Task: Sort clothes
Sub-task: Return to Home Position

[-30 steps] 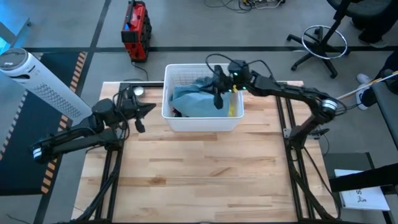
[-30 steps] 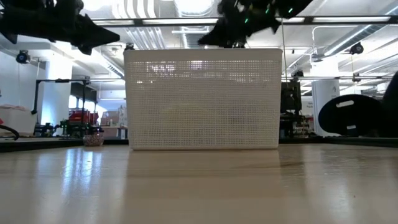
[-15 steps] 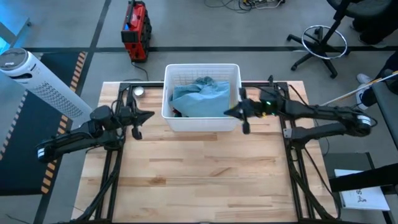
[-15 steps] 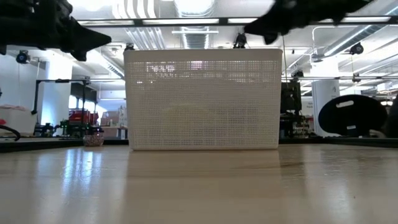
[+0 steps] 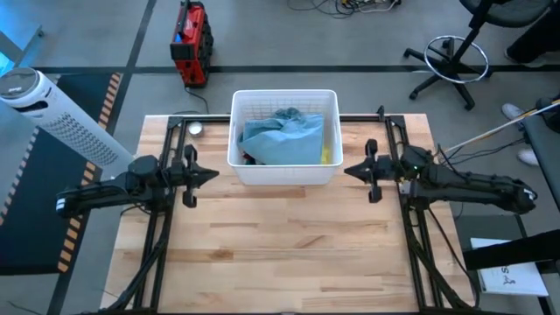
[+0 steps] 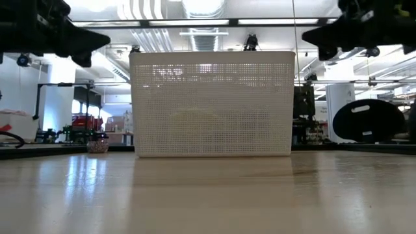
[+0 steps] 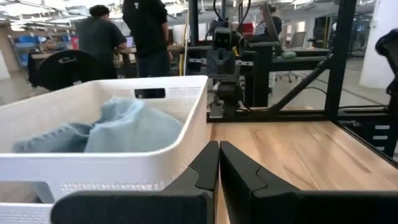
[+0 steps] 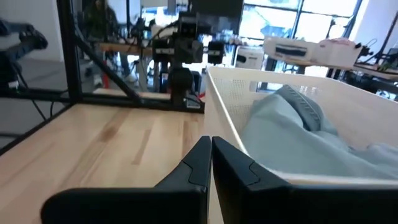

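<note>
High view: wood table (image 5: pixel 280 241), clothes (image 5: pixel 282 140) in basket (image 5: pixel 284 173), grey floor (image 5: pixel 350 39).

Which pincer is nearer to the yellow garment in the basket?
Right. The right pincer hangs just outside the white basket, by the wall nearest the yellow garment; the left pincer is off the opposite side.
</note>
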